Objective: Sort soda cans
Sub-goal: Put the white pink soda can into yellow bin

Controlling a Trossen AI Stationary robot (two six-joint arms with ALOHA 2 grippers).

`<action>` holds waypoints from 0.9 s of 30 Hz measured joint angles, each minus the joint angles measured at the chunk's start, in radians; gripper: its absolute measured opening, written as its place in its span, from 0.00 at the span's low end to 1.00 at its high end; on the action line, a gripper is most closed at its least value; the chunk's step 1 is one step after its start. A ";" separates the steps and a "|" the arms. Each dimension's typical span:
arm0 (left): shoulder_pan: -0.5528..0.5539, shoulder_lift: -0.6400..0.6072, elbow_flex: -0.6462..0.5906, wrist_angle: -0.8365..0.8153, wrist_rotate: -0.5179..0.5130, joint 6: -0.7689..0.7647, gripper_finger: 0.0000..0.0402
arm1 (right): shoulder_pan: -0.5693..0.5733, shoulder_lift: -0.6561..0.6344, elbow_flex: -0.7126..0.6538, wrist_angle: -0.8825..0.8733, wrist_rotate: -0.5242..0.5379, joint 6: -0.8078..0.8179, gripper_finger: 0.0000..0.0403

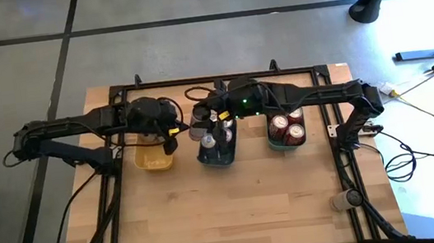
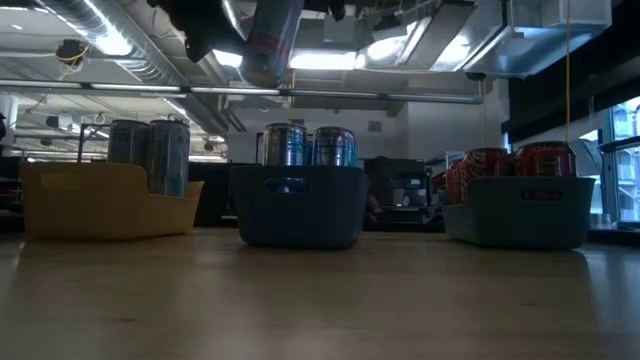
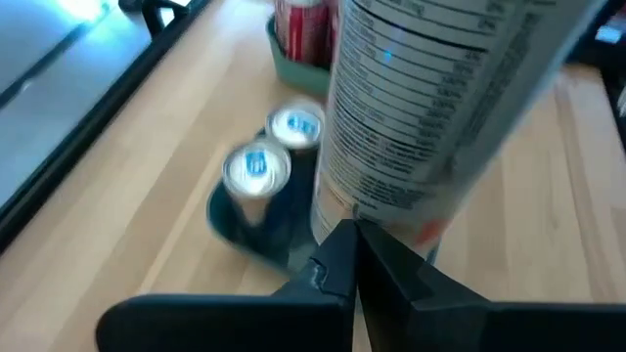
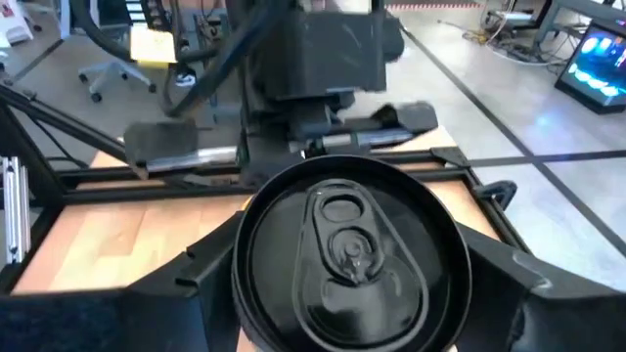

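Note:
My right gripper is shut on a silver-grey soda can, high above the grey-blue tray. My left gripper is shut and stands beside that can's lower end, over the gap between the yellow tray and the grey-blue tray. Two silver cans stand in the yellow tray and two more cans in the grey-blue tray. Red cans fill the teal tray. My right gripper pinches the can's round wall just below its top rim, one finger on each side. The fingers come nearly level from the table's right. The can is lifted clear and nearly upright, a little tilted, its top up. My left gripper: I cannot tell whether its shut fingertips touch the can's lower end.
A black metal frame runs along the table's far edge and sides. A small pale cylinder lies near the table's near right corner. The wooden top in front of the three trays is bare.

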 joint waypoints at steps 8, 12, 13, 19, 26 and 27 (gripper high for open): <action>0.002 -0.129 0.107 -0.263 -0.098 -0.004 0.00 | 0.020 0.042 0.001 0.045 0.011 0.000 0.63; 0.002 -0.228 0.131 -0.271 -0.153 -0.009 0.01 | 0.024 0.078 0.002 0.092 0.010 0.002 0.63; 0.004 -0.251 0.131 -0.272 -0.169 -0.011 0.02 | 0.024 0.088 0.002 0.107 0.005 0.003 0.63; 0.008 -0.337 0.130 -0.271 -0.210 -0.027 0.01 | 0.024 0.168 0.002 0.191 0.004 0.007 0.63; 0.007 -0.353 0.130 -0.275 -0.213 -0.045 0.02 | 0.026 0.276 0.002 0.354 -0.004 -0.003 0.63; 0.007 -0.352 0.130 -0.275 -0.214 -0.045 0.02 | 0.026 0.292 0.002 0.381 -0.004 -0.019 0.63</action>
